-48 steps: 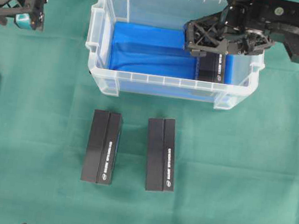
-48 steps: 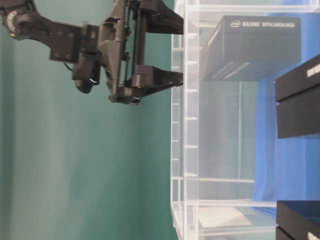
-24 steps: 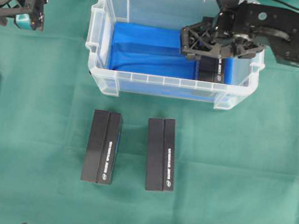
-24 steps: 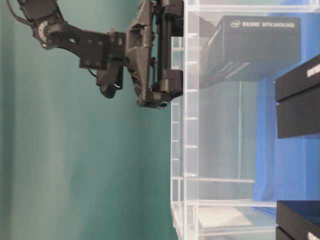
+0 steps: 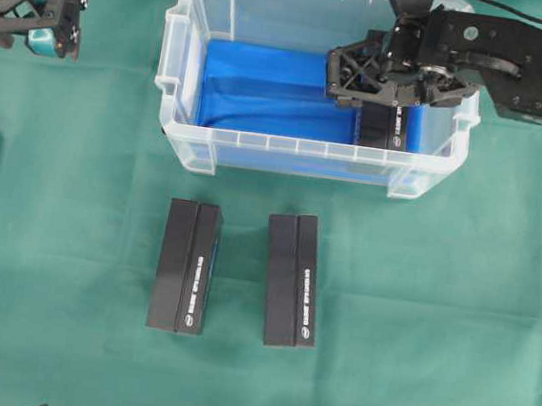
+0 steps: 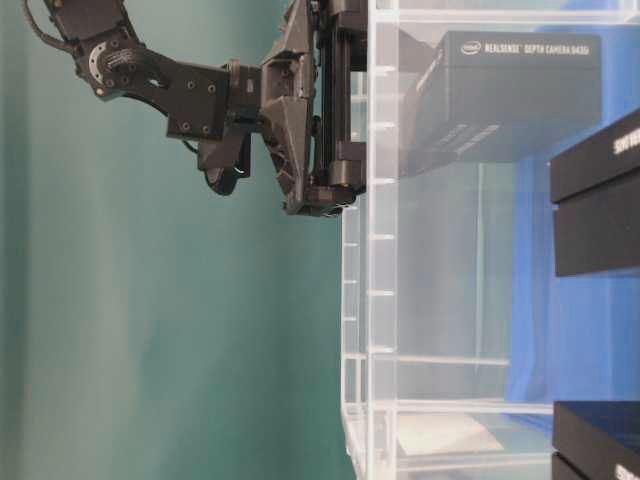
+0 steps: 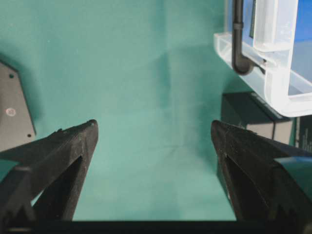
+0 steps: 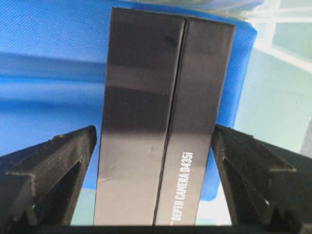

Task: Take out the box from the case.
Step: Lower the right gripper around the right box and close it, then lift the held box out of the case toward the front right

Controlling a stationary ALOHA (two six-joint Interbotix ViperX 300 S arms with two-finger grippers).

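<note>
Case (image 5: 192,10): clear bin w/ blue lining, far-centre of the green table (image 5: 413,344).
Box (image 5: 387,129): black, lying flat on the blue floor at the right end of the case, tight by the right wall. Not out yet.
R gripper (image 5: 381,79): inside the case's rim line, pointing down, right over the box. Jaws spread wide, nothing gripped.
Wrist view: box (image 8: 161,122) sits dead between the two fingers (image 8: 53,165), a slim gap showing at the left one only, the right one right at the box's edge; no contact that I can see.
Key relation: box lies straight below the R gripper, and its long axis runs between the jaws, so they straddle the narrow width. Looks lined up for drop-and-squeeze, imo.
Side view: R gripper (image 6: 345,105) at the rim of the case, box (image 6: 520,95) deeper in; still room to go down, I'd say.
L gripper (image 5: 31,3): far left of the table, jaws wide, holding nothing, well apart from the case. R arm clearly the nearer one.
Also on table: two black boxes (image 5: 186,267) side by side in front of the case.
Watch: right wall of the case is close to the outer finger; could snag.
</note>
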